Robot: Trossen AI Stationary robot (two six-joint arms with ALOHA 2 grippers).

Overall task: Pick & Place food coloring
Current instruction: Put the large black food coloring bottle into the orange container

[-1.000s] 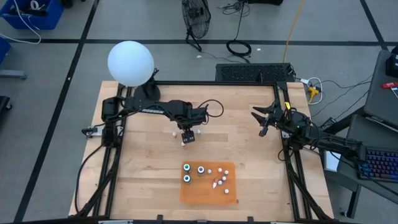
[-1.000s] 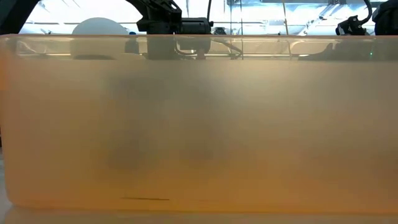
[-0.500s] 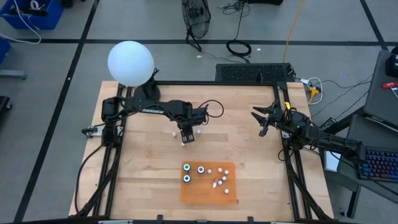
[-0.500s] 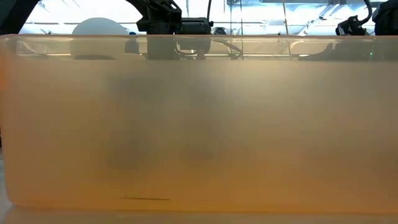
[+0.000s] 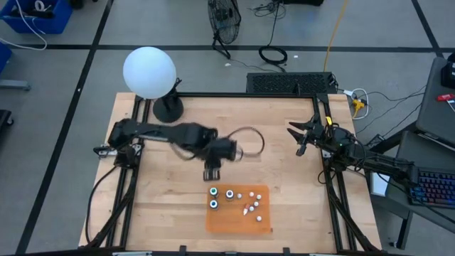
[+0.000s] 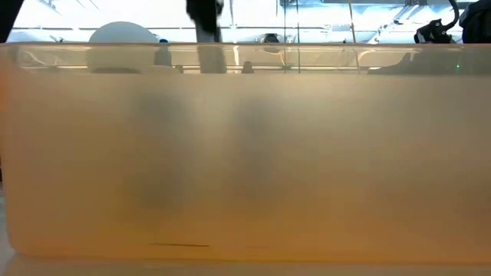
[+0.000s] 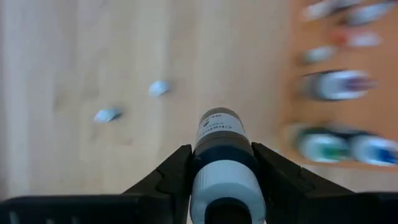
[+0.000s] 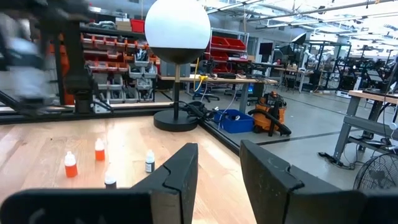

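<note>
We see a workshop floor with cables and a fan (image 5: 224, 18) around a pale wooden table (image 5: 163, 206). A white globe lamp (image 5: 148, 72) stands at its far left corner. An orange mat (image 5: 263, 192) near the front edge carries small food coloring bottles (image 5: 229, 193). Just behind it, our left gripper (image 7: 224, 165) is clamped on one dark bottle (image 7: 222, 134). Our right gripper (image 8: 217, 168) waits at the right edge, fingers apart, holding nothing.

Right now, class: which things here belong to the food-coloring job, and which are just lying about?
Job:
- dark bottle in the left pincer
- bottles on the orange mat
- four small bottles on bare wood

Lying about:
- white globe lamp
- floor fan
- keyboard
</note>
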